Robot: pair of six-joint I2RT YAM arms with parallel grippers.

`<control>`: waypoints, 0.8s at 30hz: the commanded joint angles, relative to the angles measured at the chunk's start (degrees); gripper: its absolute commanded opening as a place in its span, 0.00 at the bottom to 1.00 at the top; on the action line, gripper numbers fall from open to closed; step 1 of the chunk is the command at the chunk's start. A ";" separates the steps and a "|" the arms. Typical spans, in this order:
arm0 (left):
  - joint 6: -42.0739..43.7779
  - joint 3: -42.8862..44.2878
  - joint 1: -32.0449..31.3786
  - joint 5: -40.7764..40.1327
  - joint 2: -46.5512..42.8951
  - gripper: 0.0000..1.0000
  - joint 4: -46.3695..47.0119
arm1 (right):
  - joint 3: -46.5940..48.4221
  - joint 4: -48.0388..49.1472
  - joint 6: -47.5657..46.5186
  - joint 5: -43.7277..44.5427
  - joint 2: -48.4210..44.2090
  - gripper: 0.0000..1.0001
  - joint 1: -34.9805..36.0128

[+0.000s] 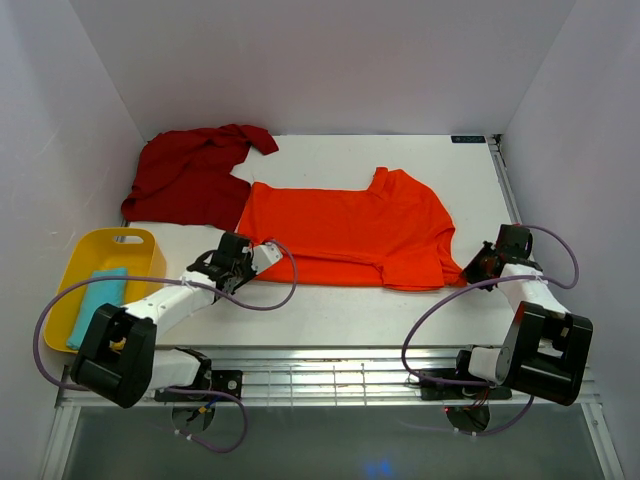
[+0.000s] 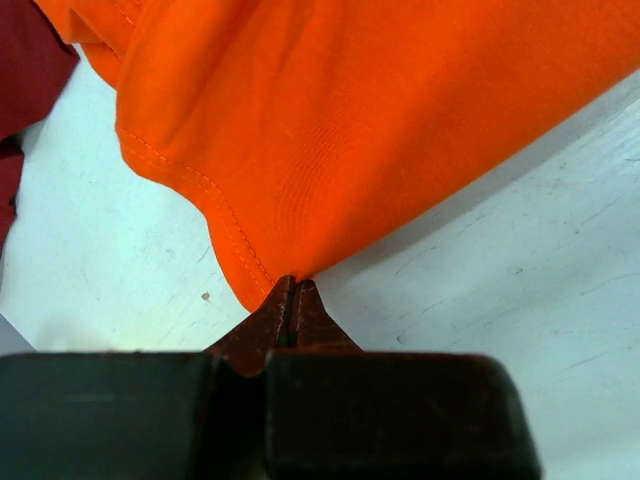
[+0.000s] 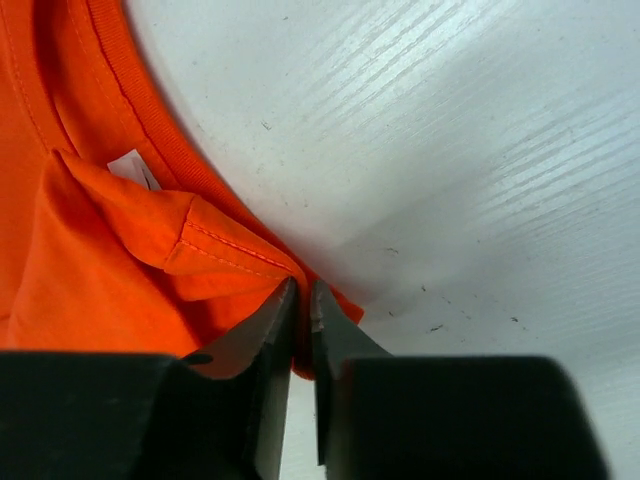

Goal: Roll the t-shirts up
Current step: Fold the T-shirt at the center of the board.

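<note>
- Top external view: orange-red t-shirt (image 1: 350,232) lies spread flat mid-desk (image 1: 400,315), long side running across, w/ a few folds at its right end.
- Left wrist view: left tool (image 2: 293,285) is pinched tight on that shirt's near-left hem corner. No gap betw. the jaws, only the tip of the cloth is caught.
- Right wrist view: right tool (image 3: 303,292) is closed down to a thin slit on the shirt's near-right corner, w/ cloth showing betw. the jaws. It sits just beside the collar (image 3: 150,120) & a white label (image 3: 130,168).
- Why so, prob.: a grip at each end of the near edge lets both arms lift & turn that edge over together, so the roll starts straight, not skewed.
- Crimson t-shirt (image 1: 190,175) sits crumpled at the orange-red t-shirt's far-left corner, touching or overlapping it (can't tell which). It's not gripped & not rolled yet.
- Yellow tub (image 1: 90,252) w/ a blue cloth (image 1: 98,300) inside sits left of the orange-red t-shirt & nearer the arms, apart from it.
- In the way, likely: if rolled away from the arms, the roll's left end would meet the crimson heap. The folded bit at the right could also bulk that end.
</note>
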 commanded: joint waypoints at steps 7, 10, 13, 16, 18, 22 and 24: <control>-2.97 1.01 0.11 6.10 -2.74 0.00 -3.97 | 0.30 -2.03 -0.32 -1.79 -2.00 0.55 -0.69; -3.94 1.28 0.20 6.28 -2.74 0.00 -4.50 | -1.37 -2.64 1.00 -2.14 -5.07 0.57 -0.69; -4.29 1.11 0.19 6.54 -3.27 0.00 -4.94 | -3.56 -1.59 1.44 -1.70 -6.66 0.57 -0.69; -4.64 1.46 0.20 6.11 -3.01 0.00 -5.73 | -5.85 1.12 2.05 -3.71 -5.17 0.52 -0.69; -4.55 1.81 0.19 5.49 -3.35 0.00 -6.08 | -5.60 1.66 1.97 -5.29 -2.36 0.39 -0.69; -4.55 2.60 0.20 5.49 -5.29 0.00 -8.36 | -4.89 1.49 1.09 -6.35 -1.30 0.08 -1.04; -3.94 2.69 0.20 5.84 -6.86 0.00 -10.29 | -5.24 1.40 1.61 -6.44 -4.01 0.08 -1.56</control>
